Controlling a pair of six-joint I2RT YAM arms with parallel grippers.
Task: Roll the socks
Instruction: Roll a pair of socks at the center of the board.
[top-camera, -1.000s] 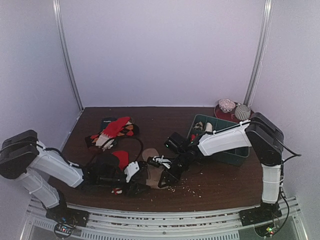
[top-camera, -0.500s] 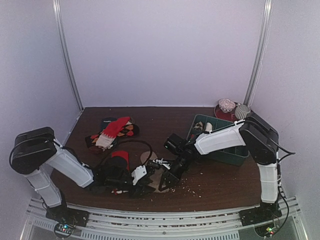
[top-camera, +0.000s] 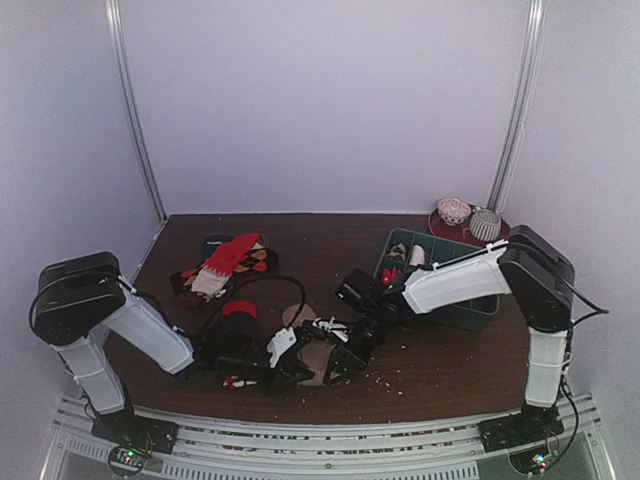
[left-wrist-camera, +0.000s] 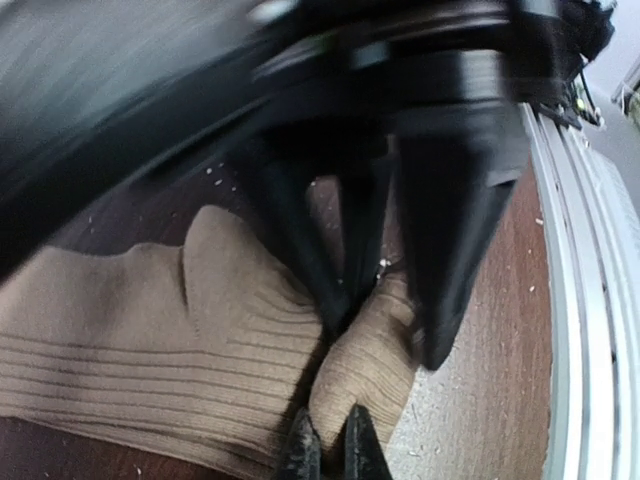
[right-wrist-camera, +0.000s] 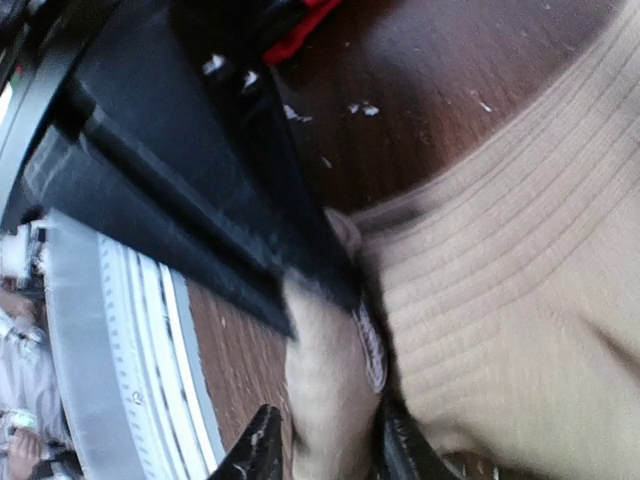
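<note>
- Left tool (left-wrist-camera: 330, 455) clamps tight on the tan sock (left-wrist-camera: 150, 340) at its edge, anchoring it for rolling.
- Right tool (right-wrist-camera: 325, 452) sits part-open around a fold; grip unclear.

The left gripper (left-wrist-camera: 327, 452) pinches a fold of tan sock (left-wrist-camera: 150, 340).

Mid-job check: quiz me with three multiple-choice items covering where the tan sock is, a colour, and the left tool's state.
1. The tan sock lies: A in the green bin; B on the table near its front edge; C on the back-left pile.
2. The second sock, by the left arm, is: A blue; B white; C red.
3. The left tool is: A shut; B wide open; C out of view.
Key: B, the top view shows it there; C, bright red fabric; A, its fingertips nearly meet.
</note>
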